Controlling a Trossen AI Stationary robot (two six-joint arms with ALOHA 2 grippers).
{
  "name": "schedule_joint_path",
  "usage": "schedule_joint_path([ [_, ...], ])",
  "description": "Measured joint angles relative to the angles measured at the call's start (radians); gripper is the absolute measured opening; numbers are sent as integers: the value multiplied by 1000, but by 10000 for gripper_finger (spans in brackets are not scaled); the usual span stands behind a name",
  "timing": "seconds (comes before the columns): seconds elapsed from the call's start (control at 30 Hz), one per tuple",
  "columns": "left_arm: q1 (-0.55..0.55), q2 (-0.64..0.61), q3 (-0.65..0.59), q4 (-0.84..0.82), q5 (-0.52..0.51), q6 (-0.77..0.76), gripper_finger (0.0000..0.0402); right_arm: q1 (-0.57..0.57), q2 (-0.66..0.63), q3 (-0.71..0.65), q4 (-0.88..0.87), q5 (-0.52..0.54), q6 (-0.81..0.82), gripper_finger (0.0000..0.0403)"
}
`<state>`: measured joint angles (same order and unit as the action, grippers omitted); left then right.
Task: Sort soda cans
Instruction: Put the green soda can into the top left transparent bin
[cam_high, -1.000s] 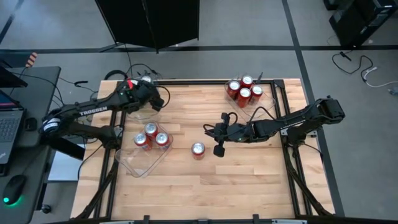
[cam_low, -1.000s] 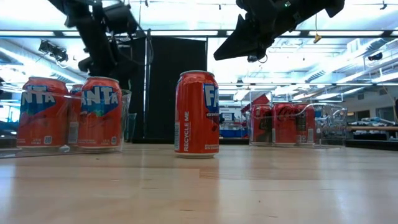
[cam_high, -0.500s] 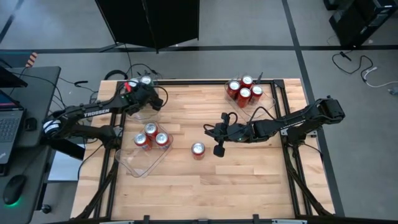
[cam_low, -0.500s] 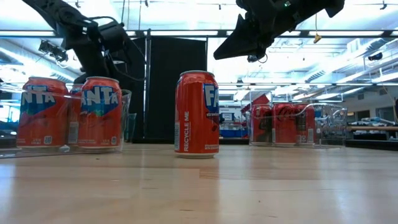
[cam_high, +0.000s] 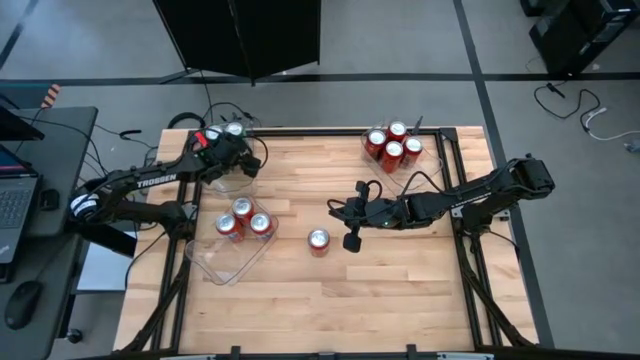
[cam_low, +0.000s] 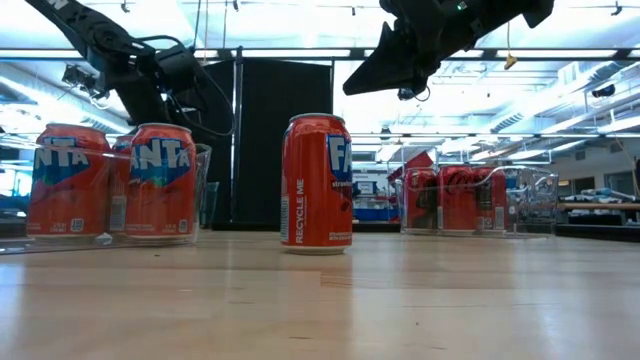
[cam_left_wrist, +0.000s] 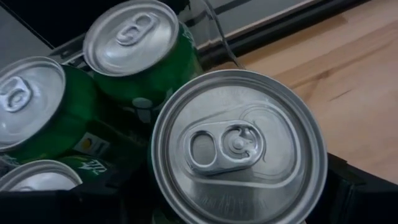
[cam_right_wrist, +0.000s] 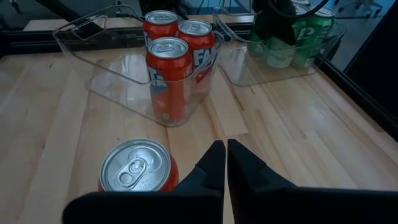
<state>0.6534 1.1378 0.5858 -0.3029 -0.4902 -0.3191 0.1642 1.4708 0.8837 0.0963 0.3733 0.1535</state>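
My left gripper (cam_high: 238, 160) is over the clear tray (cam_high: 224, 180) at the table's far left and is shut on a green can with a silver top (cam_left_wrist: 239, 146). Three more green cans (cam_left_wrist: 134, 37) stand upright right beside it. A lone red can (cam_high: 318, 240) stands upright on its base on the wood mid-table. My right gripper (cam_high: 351, 241) is shut and empty, raised above the table just right of that can (cam_right_wrist: 134, 165). My left gripper holds the green can between its two fingers, which reach down past the rim on opposite sides of the can's body (cam_left_wrist: 163, 214). One finger (cam_left_wrist: 360, 186) shows beside the can's top. The can stays upright. Whether its base rests in the tray is hidden.
A clear tray (cam_high: 222, 262) at the near left holds three red cans (cam_high: 243, 220). A clear tray (cam_high: 372, 158) at the far right holds several red cans (cam_high: 393, 146). Bare wood lies along the table's near side.
My left gripper has come down with the green can, over the tray with the green cans. My right gripper has kept still.
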Motion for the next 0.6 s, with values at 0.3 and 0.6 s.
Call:
schedule_joint_path([
  [0.3, 0, -1, 1, 12, 6, 16, 382, 0, 0, 0, 0, 0, 0, 3],
  [0.6, 0, 1, 19, 31, 5, 54, 337, 0, 0, 0, 1, 0, 0, 3],
])
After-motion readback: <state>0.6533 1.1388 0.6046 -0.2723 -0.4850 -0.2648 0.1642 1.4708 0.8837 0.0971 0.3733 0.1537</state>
